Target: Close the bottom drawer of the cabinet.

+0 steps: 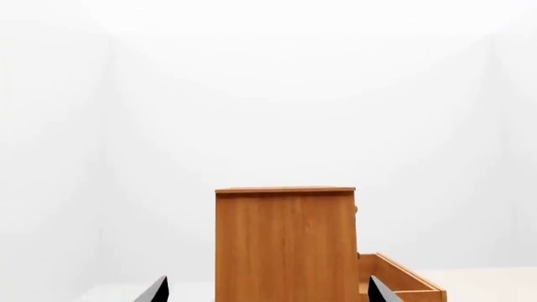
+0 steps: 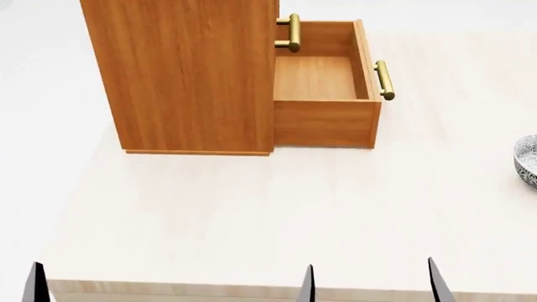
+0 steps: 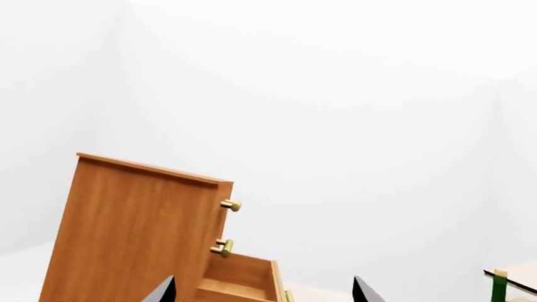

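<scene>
The orange-brown cabinet (image 2: 188, 75) stands on the far left of the pale table (image 2: 251, 214). Its bottom drawer (image 2: 323, 123) is pulled out to the right, empty, with a brass bar handle (image 2: 383, 80) on its front. The two upper handles (image 2: 292, 31) stick out from the cabinet front. My right gripper (image 2: 373, 286) is open and empty at the near table edge, well short of the drawer. Of my left gripper, one fingertip (image 2: 36, 283) shows at the near left. The left wrist view shows the left gripper (image 1: 268, 290) open, facing the cabinet's side (image 1: 285, 245), with the drawer (image 1: 407, 280) beside it. The right wrist view shows the right gripper (image 3: 261, 290) open, facing the drawer (image 3: 243, 277).
A patterned grey bowl (image 2: 527, 160) sits at the table's right edge. In the right wrist view a pale wood piece with a green post (image 3: 499, 283) shows far off to one side. White walls lie behind the cabinet.
</scene>
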Available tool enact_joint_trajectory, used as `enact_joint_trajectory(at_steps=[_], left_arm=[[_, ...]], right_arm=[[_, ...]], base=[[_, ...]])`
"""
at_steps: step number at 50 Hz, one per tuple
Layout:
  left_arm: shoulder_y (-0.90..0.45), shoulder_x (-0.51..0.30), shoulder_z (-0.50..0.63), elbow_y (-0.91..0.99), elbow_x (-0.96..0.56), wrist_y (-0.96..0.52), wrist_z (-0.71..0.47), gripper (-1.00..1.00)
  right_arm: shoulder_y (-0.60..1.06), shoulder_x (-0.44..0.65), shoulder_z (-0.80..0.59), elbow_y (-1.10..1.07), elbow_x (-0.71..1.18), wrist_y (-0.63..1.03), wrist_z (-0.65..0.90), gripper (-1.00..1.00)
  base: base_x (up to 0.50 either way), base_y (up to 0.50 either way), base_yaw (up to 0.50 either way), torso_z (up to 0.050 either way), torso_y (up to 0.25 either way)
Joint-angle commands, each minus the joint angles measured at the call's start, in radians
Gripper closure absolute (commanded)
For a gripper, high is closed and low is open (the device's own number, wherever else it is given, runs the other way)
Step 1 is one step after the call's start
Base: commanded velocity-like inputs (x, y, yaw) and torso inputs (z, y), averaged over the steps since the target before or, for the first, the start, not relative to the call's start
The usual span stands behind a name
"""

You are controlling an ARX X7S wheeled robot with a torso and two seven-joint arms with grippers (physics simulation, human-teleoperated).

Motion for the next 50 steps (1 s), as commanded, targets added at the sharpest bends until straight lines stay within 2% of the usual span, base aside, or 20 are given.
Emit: enact_joint_trajectory(at_steps=[1, 17, 19, 26, 32, 50], left_arm=[[-0.014, -0.004, 0.007, -0.014, -0.004, -0.01, -0.006, -1.0], [-0.038, -0.012, 0.004, -0.027, -0.032, -0.032, -0.011, -1.0], [-0.037, -0.013, 0.006, -0.028, -0.031, -0.03, -0.012, -1.0], [-0.035, -0.017, 0.011, -0.03, -0.031, -0.024, -0.014, -1.0], [-0.025, -0.023, 0.013, -0.01, -0.03, -0.021, -0.016, -1.0], [-0.002, -0.038, 0.013, 0.02, -0.032, 0.001, -0.025, -1.0]], right_arm=[[0.04, 0.007, 0.0, -0.016, -0.029, 0.078, -0.007, -1.0], [0.075, 0.001, -0.008, -0.006, -0.011, 0.133, -0.014, -1.0], [0.072, 0.003, 0.009, 0.003, 0.047, 0.111, -0.028, -1.0], [0.048, 0.021, 0.017, 0.012, 0.045, 0.049, -0.014, -1.0], [0.038, 0.027, 0.02, 0.012, 0.047, 0.017, -0.004, -1.0], [0.044, 0.038, 0.006, -0.002, 0.069, 0.047, -0.012, -1.0]], base=[[0.0, 0.0, 0.0, 0.0, 0.0], [0.0, 0.0, 0.0, 0.0, 0.0], [0.0, 0.0, 0.0, 0.0, 0.0], [0.04, 0.0, 0.0, 0.0, 0.0], [0.25, 0.0, 0.0, 0.0, 0.0], [0.48, 0.0, 0.0, 0.0, 0.0]])
